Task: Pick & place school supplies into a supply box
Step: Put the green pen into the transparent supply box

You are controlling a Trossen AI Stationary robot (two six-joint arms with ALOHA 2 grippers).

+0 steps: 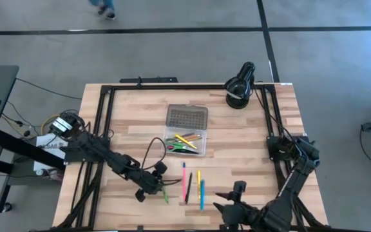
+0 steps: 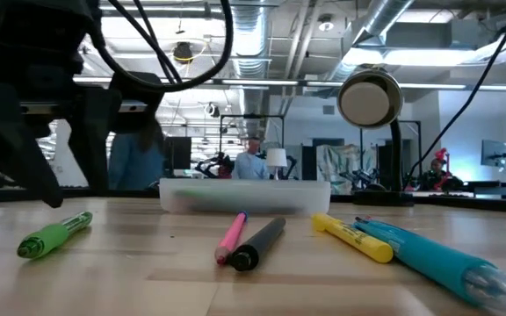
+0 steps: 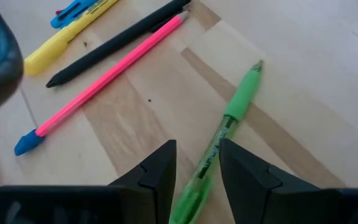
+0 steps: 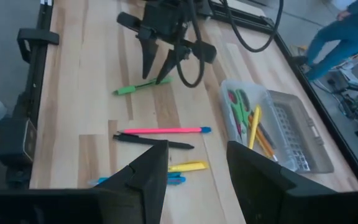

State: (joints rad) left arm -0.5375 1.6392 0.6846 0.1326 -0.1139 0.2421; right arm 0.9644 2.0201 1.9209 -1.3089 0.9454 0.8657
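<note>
The left gripper [image 3: 196, 171] stands with its 2 fingers spread on either side of the thin green plastic pen [image 3: 219, 140], not yet closed on it. If they close off-centre, the round pen could roll or pivot away. The clear plastic supply box [image 1: 186, 130] sits further up the table. The right gripper [image 4: 193, 171] waits open. No readable writing shows.
</note>
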